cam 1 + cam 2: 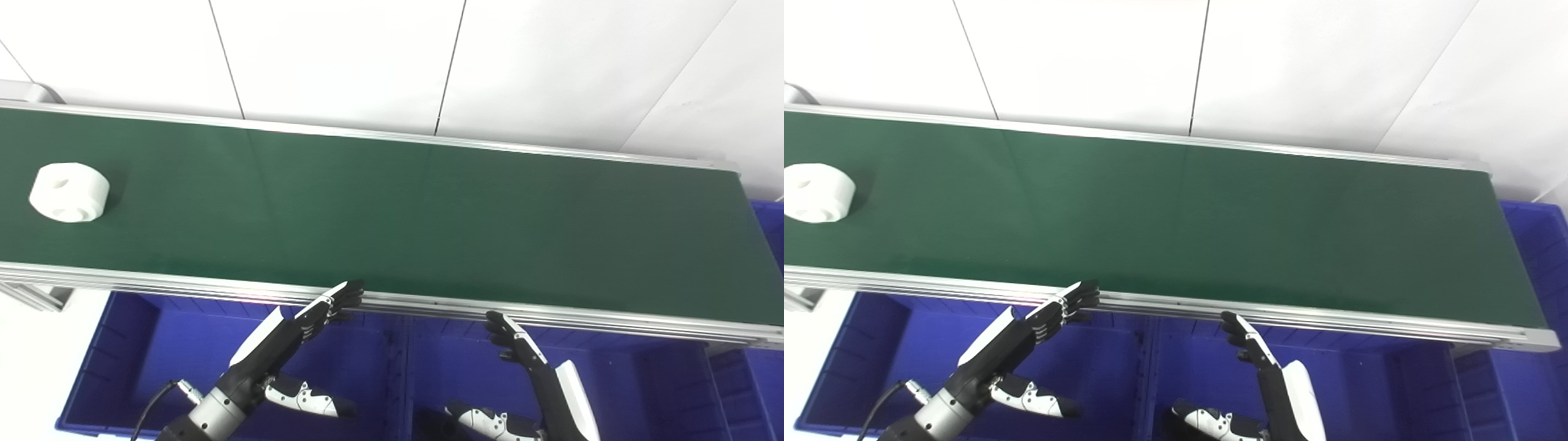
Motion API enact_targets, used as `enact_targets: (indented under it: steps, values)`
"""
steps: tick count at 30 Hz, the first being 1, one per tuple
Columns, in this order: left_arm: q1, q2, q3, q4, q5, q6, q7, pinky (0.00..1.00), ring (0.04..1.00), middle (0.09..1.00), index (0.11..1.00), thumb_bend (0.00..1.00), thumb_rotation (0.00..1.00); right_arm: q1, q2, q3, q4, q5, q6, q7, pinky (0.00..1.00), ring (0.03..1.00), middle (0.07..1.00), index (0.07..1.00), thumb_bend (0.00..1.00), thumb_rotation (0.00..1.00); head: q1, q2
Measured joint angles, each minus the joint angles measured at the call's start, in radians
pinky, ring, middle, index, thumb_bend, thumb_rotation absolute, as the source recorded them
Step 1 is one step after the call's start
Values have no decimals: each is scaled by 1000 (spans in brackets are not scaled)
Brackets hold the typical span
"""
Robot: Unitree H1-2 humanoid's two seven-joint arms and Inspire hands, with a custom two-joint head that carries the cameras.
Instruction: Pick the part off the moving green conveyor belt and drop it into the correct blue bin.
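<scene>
Both hands are waiting empty, fingers spread, thumbs out: left hand [288, 343] is hovering with fingertips at the near rail of the green conveyor belt [392, 214], right hand [539, 380] is just below that rail. The white part [69, 192] is sitting at the belt's far left end, well apart from both hands. Blue bins [153, 355] are lying under the near rail, below my hands. Judging the left hand as the closer one for the pick. I'm planning to keep it wide, time the reach to the part's travel, close across the round sides, not the holed top face. Correct bin: can't tell yet.
</scene>
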Motion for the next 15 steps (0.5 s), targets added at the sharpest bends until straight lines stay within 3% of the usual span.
enact_targets:
  steps: [15]
  values:
    - [0, 0, 0, 0, -7, 1, -1, 867, 921, 949, 945, 756, 234, 0, 0, 0, 0, -14, 0, 1, 748, 822, 848, 876, 797, 308, 0, 0]
